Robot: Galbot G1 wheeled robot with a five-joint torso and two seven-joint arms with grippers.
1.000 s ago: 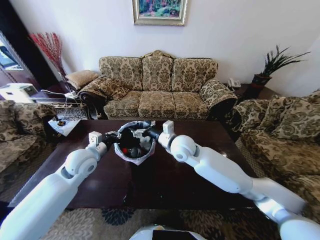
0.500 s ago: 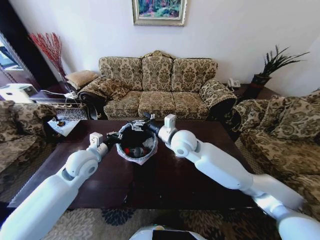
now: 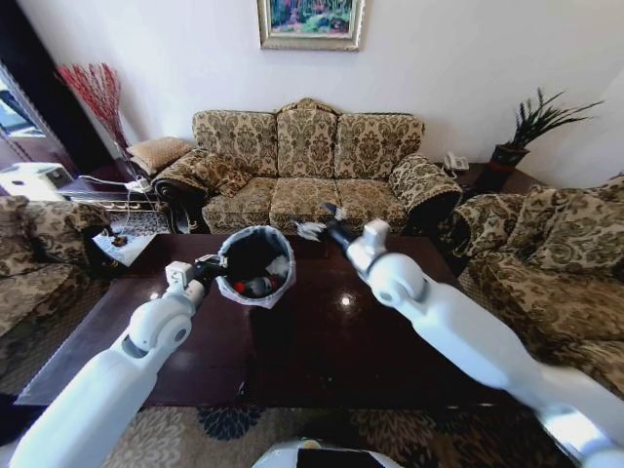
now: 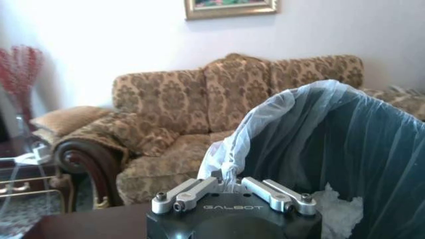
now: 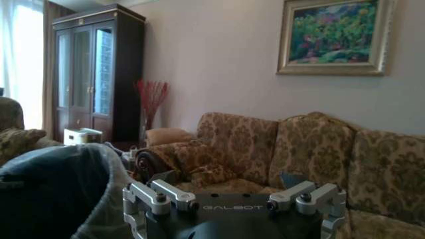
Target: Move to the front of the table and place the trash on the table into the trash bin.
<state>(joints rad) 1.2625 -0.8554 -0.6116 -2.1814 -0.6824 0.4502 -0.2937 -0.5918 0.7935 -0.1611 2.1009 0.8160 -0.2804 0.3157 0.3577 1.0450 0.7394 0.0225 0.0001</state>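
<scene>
Left gripper (image 3: 211, 263): fingers pinched on the trash bin (image 3: 255, 264) liner's rim.
Right gripper (image 3: 314, 226): fingers spread, empty, raised beside the bin.
Trash (image 3: 259, 286): inside the bin.
Table (image 3: 331, 331): under the bin.

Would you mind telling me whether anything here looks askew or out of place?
Yes: the trash bin leans steeply toward the camera instead of standing upright on the table. The left pincer is shut on its bag-lined rim, and the bottle and other trash show inside.

Glossy white rounded arms, black "GALBOT"-marked wrists, silver screwed fingers (image 5: 159, 195).
</scene>
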